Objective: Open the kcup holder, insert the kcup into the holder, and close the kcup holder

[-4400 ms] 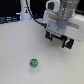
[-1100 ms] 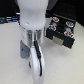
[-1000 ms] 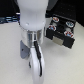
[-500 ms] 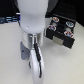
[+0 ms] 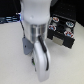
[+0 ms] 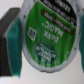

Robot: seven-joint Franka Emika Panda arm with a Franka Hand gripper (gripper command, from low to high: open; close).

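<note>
- Kcup [image 6: 46, 36]: fills the wrist view, green lid facing the camera, sitting between the dark pads [image 6: 11, 36].
- Gripper: pads flank the pod; whether they have clamped cannot be told.
- Holder [image 5: 64, 31]: behind the arm [image 5: 39, 35], toward the exterior view's right, well apart from the pod.

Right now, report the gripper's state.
Gripper: pads on either side of the small round green kcup; whether it is clamped cannot be told.

Robotics lab bench, suggested by a white robot arm [image 5: 37, 35] mounted over a bare pale tabletop [image 5: 10, 55], dark backdrop behind
</note>
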